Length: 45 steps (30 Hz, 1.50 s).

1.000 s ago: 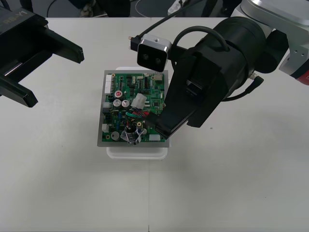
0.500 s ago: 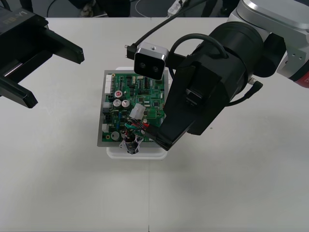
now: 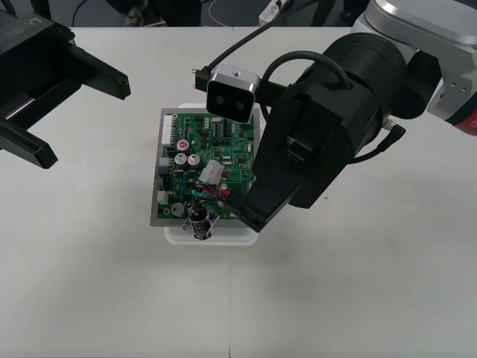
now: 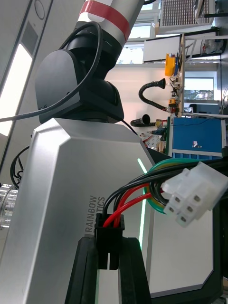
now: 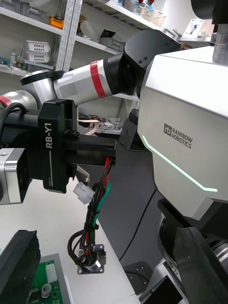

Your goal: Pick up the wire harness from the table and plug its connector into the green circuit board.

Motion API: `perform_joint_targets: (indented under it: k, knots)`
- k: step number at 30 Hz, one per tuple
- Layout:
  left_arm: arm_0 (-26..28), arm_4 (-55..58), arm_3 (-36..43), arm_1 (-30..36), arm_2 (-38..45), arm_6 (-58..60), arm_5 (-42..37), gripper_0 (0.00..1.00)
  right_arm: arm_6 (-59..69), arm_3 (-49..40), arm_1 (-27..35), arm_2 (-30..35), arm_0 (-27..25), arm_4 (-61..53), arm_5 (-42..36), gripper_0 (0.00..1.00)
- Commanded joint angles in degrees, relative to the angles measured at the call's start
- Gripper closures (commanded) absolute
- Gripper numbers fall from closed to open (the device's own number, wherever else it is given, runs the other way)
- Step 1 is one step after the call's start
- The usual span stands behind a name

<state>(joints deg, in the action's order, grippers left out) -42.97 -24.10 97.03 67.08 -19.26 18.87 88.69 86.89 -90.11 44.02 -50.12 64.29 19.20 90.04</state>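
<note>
Right gripper [image 3: 242,210], pinching the plug [image 4: 108,240], has slid toward 6 o'clock; the socket [image 3: 199,224] now hangs at the board's [image 3: 223,138] near edge. Left gripper [image 3: 88,119] stays spread, 10 o'clock.

Your right arm [image 3: 358,97] ends in a fat black cylinder and a boxy black wrist block. Behind them comes a silver link [image 3: 425,26] with a red ring [image 3: 468,125]. A thick black cable [image 3: 313,56] loops over the cylinder, and a thinner cable [image 3: 391,134] plugs in at its side. The wrist camera [image 3: 233,92] is a silver box with a black face, two dark lenses and its own black lead [image 3: 235,46]. The right gripper [image 3: 240,211] has flat black fingers [image 4: 83,275], and its housing carries white "RB-Y1" lettering [image 5: 52,142]. Your left gripper [image 3: 88,121] is all black and angular, with a faint pale marking [image 3: 16,31] on top.
</note>
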Motion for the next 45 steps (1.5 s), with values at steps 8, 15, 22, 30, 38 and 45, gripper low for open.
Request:
perform_joint_targets:
  k: [8,15,22,30,38,45]
  knots:
    - [0.4,1.1,3.6,0.6,0.1,-3.6,1.3,0.17,0.7,0.0,-1.7,-0.5,3.3,-1.2,0.0,1.0]
    - [0.4,0.3,4.7,-0.6,0.1,-3.0,1.3,0.17,0.7,0.0,-1.7,-0.5,3.3,-1.2,0.0,1.0]
    - [0.3,-0.1,7.2,-0.9,0.0,-1.6,1.3,0.18,0.7,-0.1,-1.7,-0.5,3.3,-1.2,0.0,1.0]
    - [0.4,-1.0,8.8,-2.4,0.0,-0.1,1.3,0.17,0.7,0.0,-1.7,-0.5,3.3,-1.1,0.0,1.0]
    - [0.3,-2.4,9.1,-4.0,-0.1,2.0,1.3,0.18,0.7,-0.1,-1.7,-0.5,3.3,-1.2,0.0,1.0]
    - [-0.3,-3.1,9.5,-5.4,-0.1,3.9,1.3,0.18,0.7,-0.6,-1.7,-0.5,3.3,-1.2,0.0,1.0]
